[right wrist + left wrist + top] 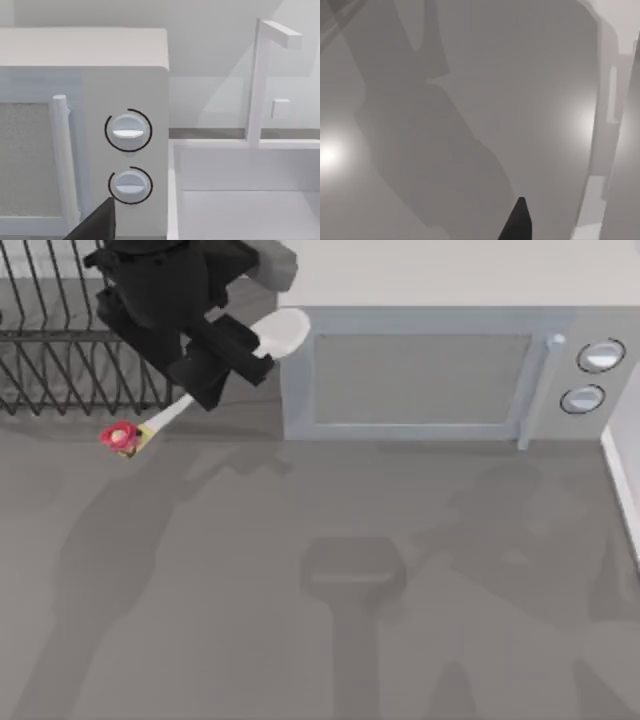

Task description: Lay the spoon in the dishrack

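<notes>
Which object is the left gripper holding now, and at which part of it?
The left gripper holds the slim white spoon with the red and yellow knob, gripped across the middle of its handle.

Grey table (300, 620): dishrack (60, 350), microwave (420, 375).

The spoon (205, 380) is slim and white, lying aslant in the air, its oval bowl toward the microwave and its red and yellow flower knob low beside the dishrack (70, 350), a black wire rack of thin slanted bars at the table's back left.
</notes>
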Controlling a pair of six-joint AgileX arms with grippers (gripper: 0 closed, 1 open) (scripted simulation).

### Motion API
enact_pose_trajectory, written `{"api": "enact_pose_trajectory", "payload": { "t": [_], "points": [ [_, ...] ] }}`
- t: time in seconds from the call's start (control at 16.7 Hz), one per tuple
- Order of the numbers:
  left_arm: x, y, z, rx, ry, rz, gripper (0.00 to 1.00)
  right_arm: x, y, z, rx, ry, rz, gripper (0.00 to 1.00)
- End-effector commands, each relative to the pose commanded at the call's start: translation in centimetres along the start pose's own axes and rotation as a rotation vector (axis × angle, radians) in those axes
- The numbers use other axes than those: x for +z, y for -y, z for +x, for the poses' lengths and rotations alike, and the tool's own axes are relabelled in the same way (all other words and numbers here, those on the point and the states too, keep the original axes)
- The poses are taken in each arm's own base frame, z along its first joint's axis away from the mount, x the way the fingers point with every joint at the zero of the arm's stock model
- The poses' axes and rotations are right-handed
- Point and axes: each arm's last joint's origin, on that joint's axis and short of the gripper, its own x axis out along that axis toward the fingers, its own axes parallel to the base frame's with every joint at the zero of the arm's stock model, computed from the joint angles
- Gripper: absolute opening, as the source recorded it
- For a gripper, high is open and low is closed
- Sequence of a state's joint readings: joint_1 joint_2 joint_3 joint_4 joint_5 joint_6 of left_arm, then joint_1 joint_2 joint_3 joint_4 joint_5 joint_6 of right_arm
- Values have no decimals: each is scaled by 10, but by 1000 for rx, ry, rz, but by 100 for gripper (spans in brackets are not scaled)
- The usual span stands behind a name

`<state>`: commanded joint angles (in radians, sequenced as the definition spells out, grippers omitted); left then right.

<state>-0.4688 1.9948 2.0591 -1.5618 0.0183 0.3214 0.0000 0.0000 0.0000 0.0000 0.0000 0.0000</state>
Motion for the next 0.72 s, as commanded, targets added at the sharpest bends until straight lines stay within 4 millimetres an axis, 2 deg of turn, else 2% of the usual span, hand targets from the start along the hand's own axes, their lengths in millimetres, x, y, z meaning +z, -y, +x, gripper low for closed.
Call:
{"api": "enact_pose_trajectory", "payload": {
  "t": [0.12,0.3,0.54,0.72],
  "points": [
    [-12,-10,-12,20,85,-50,0,0,0,0,0,0,0,100],
    [-40,-30,-36,72,279,-169,0,0,0,0,0,0,0,100],
    [-96,-55,-68,187,615,-353,0,0,0,0,0,0,0,100],
    [-145,-61,-90,310,896,-466,0,0,0,0,0,0,0,100]
  ]
}}
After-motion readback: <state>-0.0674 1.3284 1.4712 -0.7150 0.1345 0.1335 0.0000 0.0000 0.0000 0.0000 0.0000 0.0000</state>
